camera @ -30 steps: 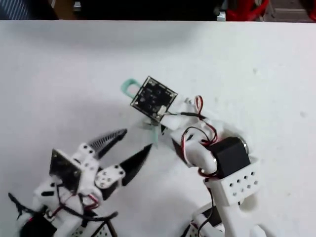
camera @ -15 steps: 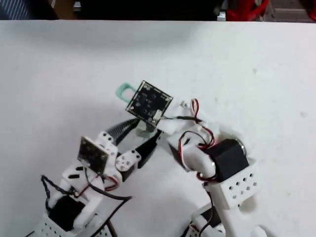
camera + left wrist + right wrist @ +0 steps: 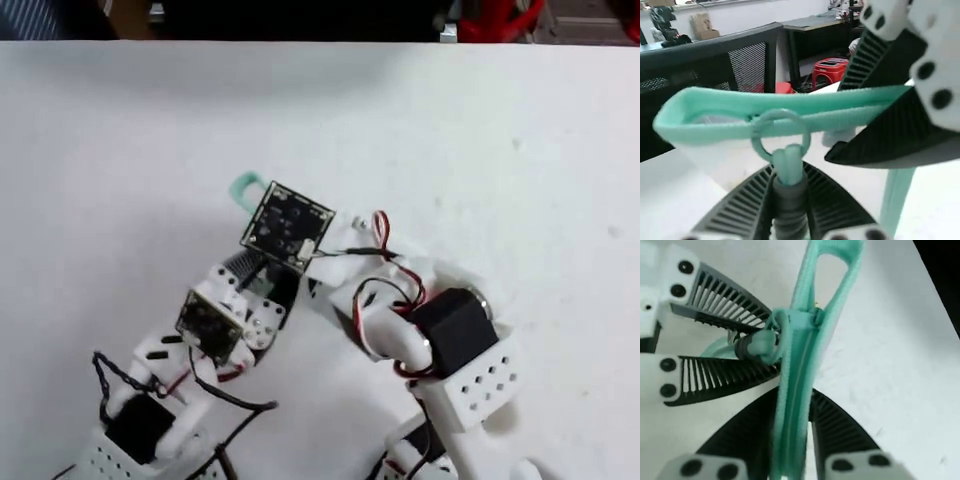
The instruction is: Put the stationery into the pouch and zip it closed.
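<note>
The right gripper (image 3: 792, 407) clamps the mint pouch (image 3: 807, 335) edge-on over the table (image 3: 500, 150), the left gripper (image 3: 787, 182) pinches the zipper pull (image 3: 781, 134); a hard tug could drag the pouch from the right's hold, or the small pull could slip out

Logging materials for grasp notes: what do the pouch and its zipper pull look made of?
The pouch: mint woven-looking tape along the top, textured edge; pale, frosted body below, probably soft plastic. The zipper pull: smooth matte mint ring, likely moulded plastic or rubber.
</note>
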### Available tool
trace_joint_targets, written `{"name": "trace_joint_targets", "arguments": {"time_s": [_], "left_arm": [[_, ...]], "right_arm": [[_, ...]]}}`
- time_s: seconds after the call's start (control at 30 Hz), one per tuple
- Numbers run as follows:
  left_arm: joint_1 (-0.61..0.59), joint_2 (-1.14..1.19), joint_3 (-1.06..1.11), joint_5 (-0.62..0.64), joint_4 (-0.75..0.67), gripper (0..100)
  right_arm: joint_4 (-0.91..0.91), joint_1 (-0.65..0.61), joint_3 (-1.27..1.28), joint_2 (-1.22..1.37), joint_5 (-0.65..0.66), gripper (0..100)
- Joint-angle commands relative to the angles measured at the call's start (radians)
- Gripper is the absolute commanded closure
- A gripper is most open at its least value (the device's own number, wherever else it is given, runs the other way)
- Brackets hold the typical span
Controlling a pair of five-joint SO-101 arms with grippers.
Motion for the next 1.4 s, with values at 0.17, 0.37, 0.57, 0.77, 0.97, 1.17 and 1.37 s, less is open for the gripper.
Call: {"name": "trace_joint_targets", "arguments": {"time_s": [0.17,0.37,0.57,0.77,0.97,1.17,1.37], "left_arm": [[-0.246,-0.012,-0.236,0.107,0.117,98],[-0.328,-0.012,-0.207,0.11,0.11,98],[-0.461,-0.01,-0.203,0.245,0.061,98],[-0.527,-0.008,-0.199,0.299,0.04,98],[-0.591,-0.008,-0.106,0.304,-0.095,98],[-0.628,-0.007,-0.044,0.296,-0.17,98],[-0.679,-0.007,-0.008,0.287,-0.227,98]], "right_arm": [[0.028,0.073,0.035,-0.028,0.176,97.9],[0.067,0.077,0.087,-0.133,0.284,97.9],[0.16,0.047,0.129,-0.249,0.315,98.0],[0.202,-0.028,0.149,-0.311,0.305,98.0],[0.246,-0.028,0.144,-0.352,0.318,98.0],[0.26,-0.021,0.153,-0.447,0.338,98.0],[0.26,-0.01,0.195,-0.467,0.339,98.0]]}}
